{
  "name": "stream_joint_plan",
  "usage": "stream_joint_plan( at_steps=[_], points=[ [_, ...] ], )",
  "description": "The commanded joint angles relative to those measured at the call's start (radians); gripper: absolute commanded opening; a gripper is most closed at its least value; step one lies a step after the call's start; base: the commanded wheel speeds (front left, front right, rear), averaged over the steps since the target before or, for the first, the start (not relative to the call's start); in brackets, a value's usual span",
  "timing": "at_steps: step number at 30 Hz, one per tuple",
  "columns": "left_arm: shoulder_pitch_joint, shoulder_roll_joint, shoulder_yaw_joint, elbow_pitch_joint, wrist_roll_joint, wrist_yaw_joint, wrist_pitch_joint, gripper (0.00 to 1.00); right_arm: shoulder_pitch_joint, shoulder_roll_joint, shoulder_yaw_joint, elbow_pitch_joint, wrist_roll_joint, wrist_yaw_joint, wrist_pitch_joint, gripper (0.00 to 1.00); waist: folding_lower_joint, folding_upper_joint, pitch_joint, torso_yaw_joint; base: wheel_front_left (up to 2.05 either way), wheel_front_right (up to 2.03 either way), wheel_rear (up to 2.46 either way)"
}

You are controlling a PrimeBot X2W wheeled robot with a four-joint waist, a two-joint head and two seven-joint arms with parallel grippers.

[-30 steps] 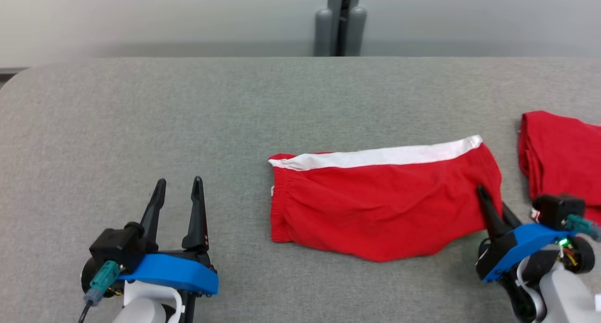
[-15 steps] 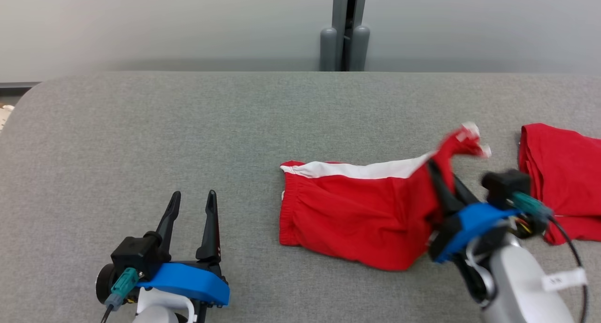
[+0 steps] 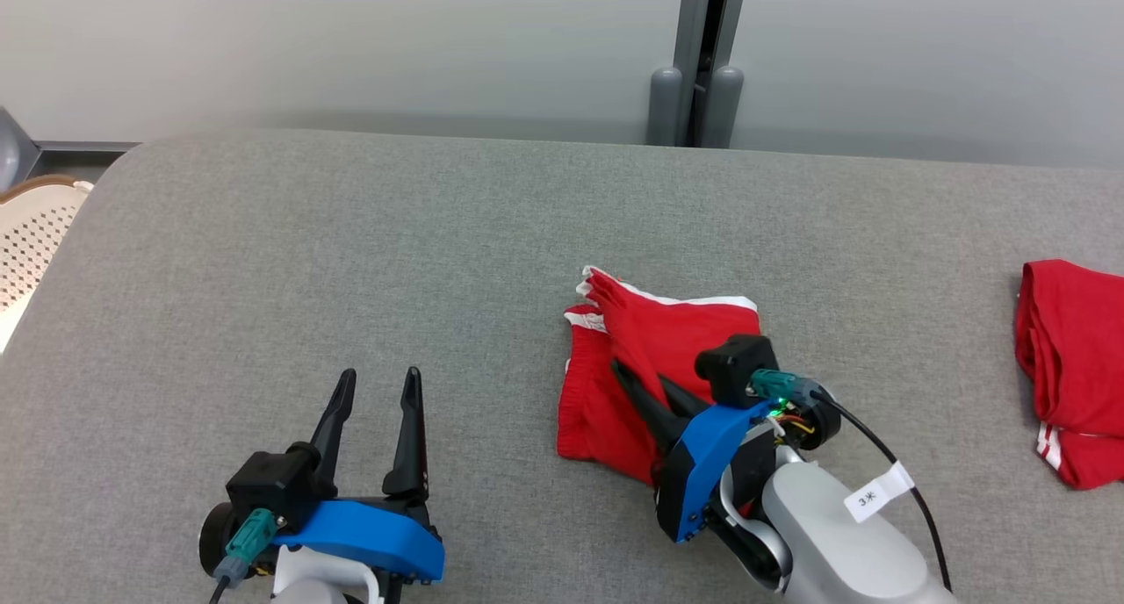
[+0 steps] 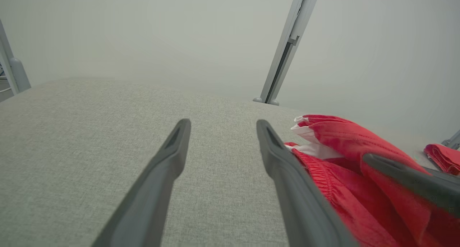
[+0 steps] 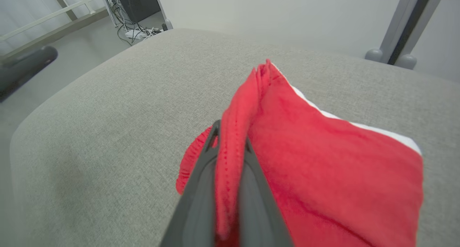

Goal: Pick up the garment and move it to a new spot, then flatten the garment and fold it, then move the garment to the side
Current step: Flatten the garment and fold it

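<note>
While the right gripper (image 3: pixel 625 374) is pinching a raised fold of the red shorts (image 3: pixel 667 332) between its two dark fingers, which are standing nearly together with only the cloth between them, the rest of the garment is lying bunched on the grey fabric-covered table (image 3: pixel 351 235) directly under and around that gripper. The pinched edge is rising into a peak just beyond the fingertips, and a white stripe (image 3: pixel 711 303) is showing along the far side of the shorts, past the gripper. In the right wrist view, a gathered red edge is peeking out to the left of the fingers. The left gripper (image 3: pixel 380 374) is sitting over bare table with its fingers standing wide apart and holding nothing; the shorts are lying off to its right, near but not touching it. Seen from the left wrist, one dark finger of the right gripper is crossing the red cloth towards the right edge of the picture. A second red garment (image 3: pixel 1067 367) is lying folded well to the right of the right gripper, apart from the shorts. A grey post (image 3: pixel 698 60) is standing against the pale wall beyond the table's far edge, ahead of the right gripper, and a pale perforated object (image 3: pixel 35 235) is showing far to the left of the left gripper, off the table
</note>
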Motion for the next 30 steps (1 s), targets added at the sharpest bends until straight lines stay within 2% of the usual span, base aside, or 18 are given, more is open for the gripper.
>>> stream_joint_plan(
  at_steps=[1,7,8,9,10,11,14,19,26,30],
  points=[
    [0.003,-0.005,0.007,0.003,0.008,-0.005,-0.003,1.00,-0.022,-0.001,0.019,0.020,0.015,0.000,-0.018,0.00,0.0000,0.0000,0.000,0.003,0.00,0.00,0.00],
    [0.005,-0.014,0.021,0.013,0.019,-0.017,-0.003,1.00,-0.067,-0.001,0.105,0.097,0.071,0.000,-0.080,0.00,0.0000,0.0000,0.002,0.005,0.00,0.00,0.00],
    [0.005,-0.015,0.022,0.014,0.020,-0.019,-0.003,1.00,-0.069,-0.001,0.118,0.106,0.081,0.000,-0.085,0.11,0.0000,0.0000,0.002,0.004,0.00,0.00,0.00],
    [0.004,-0.017,0.023,0.015,0.021,-0.022,-0.003,1.00,-0.067,-0.001,0.135,0.113,0.096,0.000,-0.088,0.40,0.0000,0.0000,0.001,0.004,0.00,0.00,0.00],
    [0.004,-0.020,0.023,0.017,0.020,-0.021,-0.003,1.00,-0.067,0.000,0.152,0.114,0.106,0.000,-0.097,0.95,0.0000,0.0000,0.002,0.003,0.00,0.00,0.00],
    [0.003,-0.021,0.025,0.017,0.022,-0.022,-0.003,1.00,-0.066,-0.001,0.166,0.120,0.114,0.000,-0.102,1.00,0.0000,0.0000,0.002,0.002,0.00,0.00,0.00],
    [0.006,-0.025,0.031,0.020,0.026,-0.025,-0.003,1.00,-0.061,-0.001,0.208,0.121,0.135,0.000,-0.128,1.00,0.0000,0.0000,0.004,-0.004,0.00,0.00,0.00],
    [0.014,-0.030,0.045,0.023,0.030,-0.028,-0.003,1.00,-0.063,-0.001,0.201,0.128,0.141,0.000,-0.184,1.00,0.0000,0.0000,0.005,-0.021,0.00,0.00,0.00],
    [0.016,-0.036,0.054,0.021,0.041,-0.031,-0.003,1.00,-0.047,-0.001,0.061,0.116,0.080,0.000,-0.225,1.00,0.0000,0.0000,0.009,-0.042,0.00,0.00,0.00],
    [0.011,-0.038,0.055,0.022,0.046,-0.037,-0.003,1.00,-0.022,0.000,-0.023,0.094,-0.017,0.000,-0.227,1.00,0.0000,0.0000,0.018,-0.041,0.00,0.00,0.00]
  ],
)
